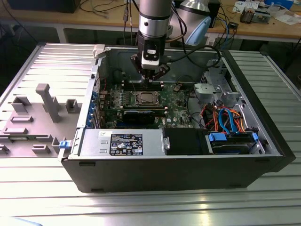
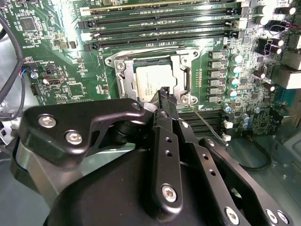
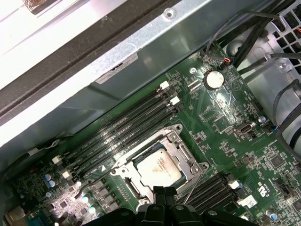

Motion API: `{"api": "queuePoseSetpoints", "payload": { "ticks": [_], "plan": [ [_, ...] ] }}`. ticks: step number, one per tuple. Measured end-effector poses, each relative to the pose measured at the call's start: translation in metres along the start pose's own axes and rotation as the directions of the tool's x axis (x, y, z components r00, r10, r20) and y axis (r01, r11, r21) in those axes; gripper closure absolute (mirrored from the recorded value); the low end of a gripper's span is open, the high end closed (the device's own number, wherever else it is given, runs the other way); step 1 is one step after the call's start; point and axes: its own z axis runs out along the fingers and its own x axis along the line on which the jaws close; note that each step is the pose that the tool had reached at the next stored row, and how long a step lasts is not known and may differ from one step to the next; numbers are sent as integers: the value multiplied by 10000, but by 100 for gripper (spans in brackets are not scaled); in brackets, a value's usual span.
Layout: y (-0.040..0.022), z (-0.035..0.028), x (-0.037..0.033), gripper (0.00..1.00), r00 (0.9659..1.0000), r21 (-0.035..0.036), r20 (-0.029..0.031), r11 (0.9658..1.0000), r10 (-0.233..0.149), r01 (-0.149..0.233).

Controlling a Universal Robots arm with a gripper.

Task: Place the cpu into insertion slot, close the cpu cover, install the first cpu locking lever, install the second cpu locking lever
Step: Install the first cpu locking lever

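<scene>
The cpu [image 2: 153,80] [image 3: 157,167] lies flat in the insertion slot [image 1: 144,98] on the green motherboard. The silver cpu cover [image 2: 184,70] [image 3: 187,151] is down around it, and the chip's pale top shows through the cover's window. My gripper [image 1: 151,81] [image 2: 167,94] [image 3: 164,190] hangs just above the socket's edge, its black fingertips pressed together with nothing between them. A thin wire locking lever [image 2: 209,123] [image 3: 194,186] slants away from the socket beside the fingertips. It stands free of the frame.
Long black memory slots [image 2: 160,28] [image 3: 122,132] run beside the socket. The open computer case [image 1: 89,117] walls the board in. A grey power-supply box [image 1: 122,143] lies at the front. A drive cage with blue and orange cables [image 1: 230,120] is on the exterior view's right.
</scene>
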Motion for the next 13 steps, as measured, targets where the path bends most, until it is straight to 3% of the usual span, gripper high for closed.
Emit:
{"api": "queuePoseSetpoints", "payload": {
  "ticks": [13],
  "plan": [
    [0, 0, 0, 89, 9996, -1, 10, 9996, -267, 267]
  ]
}}
